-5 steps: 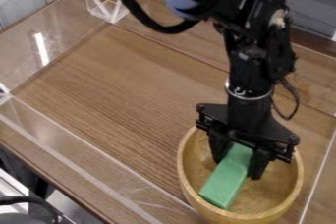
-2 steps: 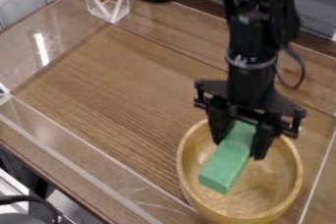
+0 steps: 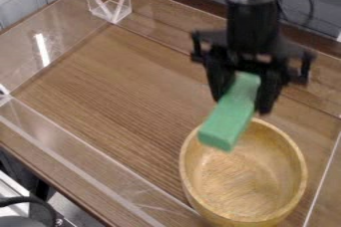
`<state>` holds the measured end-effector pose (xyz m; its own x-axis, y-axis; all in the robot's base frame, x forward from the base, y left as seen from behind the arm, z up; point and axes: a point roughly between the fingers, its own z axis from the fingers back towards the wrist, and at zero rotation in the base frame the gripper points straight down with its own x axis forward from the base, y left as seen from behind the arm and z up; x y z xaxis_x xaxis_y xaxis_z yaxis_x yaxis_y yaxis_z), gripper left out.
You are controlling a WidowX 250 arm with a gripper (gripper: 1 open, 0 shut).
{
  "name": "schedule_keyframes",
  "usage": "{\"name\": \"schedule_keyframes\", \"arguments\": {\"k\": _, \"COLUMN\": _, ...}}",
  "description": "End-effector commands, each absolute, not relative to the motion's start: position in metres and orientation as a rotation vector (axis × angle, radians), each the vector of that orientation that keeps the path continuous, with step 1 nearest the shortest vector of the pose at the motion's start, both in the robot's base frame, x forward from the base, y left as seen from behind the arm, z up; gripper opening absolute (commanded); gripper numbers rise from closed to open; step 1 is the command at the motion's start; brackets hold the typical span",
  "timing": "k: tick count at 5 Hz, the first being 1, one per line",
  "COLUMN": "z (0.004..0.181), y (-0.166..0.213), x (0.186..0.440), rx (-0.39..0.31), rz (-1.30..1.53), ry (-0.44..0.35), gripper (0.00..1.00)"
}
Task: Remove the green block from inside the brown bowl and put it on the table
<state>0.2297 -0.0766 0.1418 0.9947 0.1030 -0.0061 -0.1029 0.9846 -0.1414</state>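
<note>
The green block [image 3: 230, 119] hangs in the air, tilted, with its upper end clamped between the black fingers of my gripper [image 3: 245, 83], which is shut on it and points straight down. The block's lower end hovers above the back-left rim of the brown bowl [image 3: 246, 178], clear of the wood. The bowl sits at the front right of the table [image 3: 127, 82] and its light tan inside shows bare grain.
Low clear acrylic walls [image 3: 60, 42] border the tabletop on the left and front. A small clear stand [image 3: 107, 5] sits at the back left corner. The black arm and its cables rise out of the top of the picture.
My gripper has risen straight up with the green block in it. The block has come out of the bowl and now hangs above the rim.
</note>
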Motion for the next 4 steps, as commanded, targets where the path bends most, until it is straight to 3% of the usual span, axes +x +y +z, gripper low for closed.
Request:
{"name": "schedule_keyframes", "arguments": {"k": 1, "z": 0.168, "y": -0.064, "x": 0.235, "rx": -0.153, "rz": 0.11, "ry": -0.083, "gripper": 0.0}}
{"name": "schedule_keyframes", "arguments": {"k": 4, "z": 0.161, "y": -0.081, "x": 0.215, "rx": -0.16, "rz": 0.01, "ry": -0.088, "gripper": 0.0}}
